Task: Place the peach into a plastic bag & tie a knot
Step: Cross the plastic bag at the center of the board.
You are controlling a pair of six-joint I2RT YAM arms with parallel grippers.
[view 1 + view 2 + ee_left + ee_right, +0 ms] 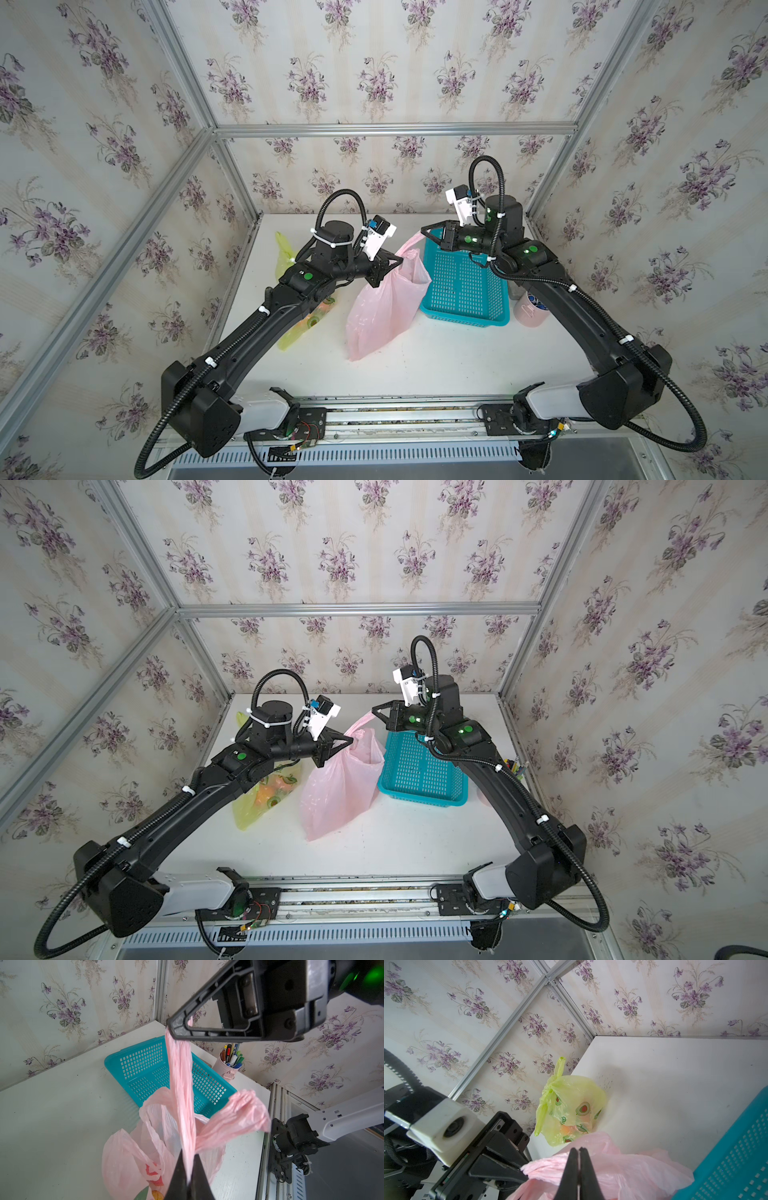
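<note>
1. Here, left gripper (400, 259) and right gripper (423, 230) both pinched one twisted handle (180, 1088) of the pink plastic bag (382, 311), at 9 o'clock from the teal basket (461, 291).
2. The peach was unseen, presumably inside.
3. Even tension was needed before crossing the free handle (245, 1109).

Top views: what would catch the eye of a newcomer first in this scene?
The pink bag at mid-table, its twisted handle stretched between the left gripper and the right gripper, both shut on it. A teal basket lies beside it under the right arm; a knotted yellow-green bag sits under the left arm.
</note>
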